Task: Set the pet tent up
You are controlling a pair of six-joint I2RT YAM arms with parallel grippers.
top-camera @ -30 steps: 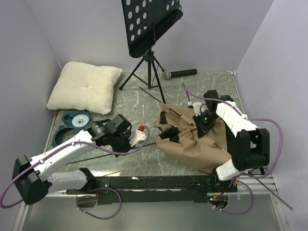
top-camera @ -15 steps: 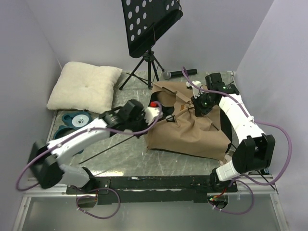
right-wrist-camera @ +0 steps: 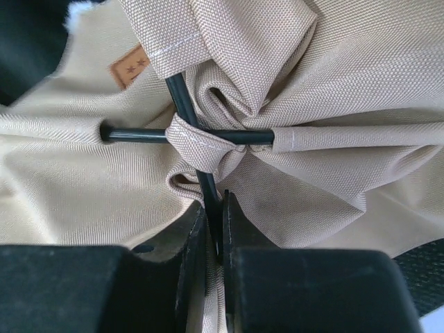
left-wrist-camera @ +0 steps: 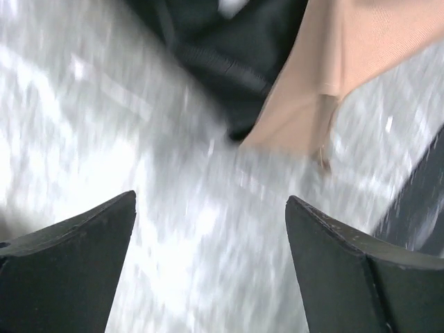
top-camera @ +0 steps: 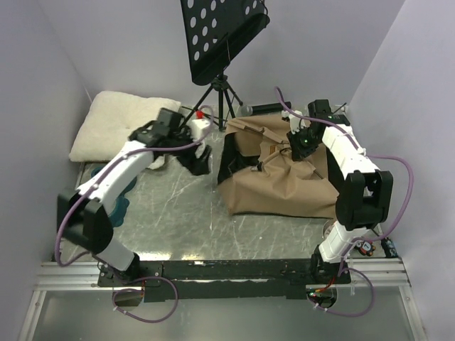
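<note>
Tan-brown pet tent (top-camera: 281, 188), raised, right side of bench (top-camera: 178, 213). Right end effector (right-wrist-camera: 215, 208) pinched narrow on black pole (right-wrist-camera: 191, 132); left end effector (left-wrist-camera: 208, 229) wide, empty. Risk judged: pole slipping from thin pinch, tent collapsing.

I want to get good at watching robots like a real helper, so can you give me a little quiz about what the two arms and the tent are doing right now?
1. True or false: the left gripper is holding the pet tent.
2. What is the right gripper pinching? A) a rope B) a black pole of the tent C) a spoon
3. Fill in: the cream pillow lies on the ___ arm's side of the table.

Key: 1 false, it is open and empty. 2 B. 3 left.
</note>
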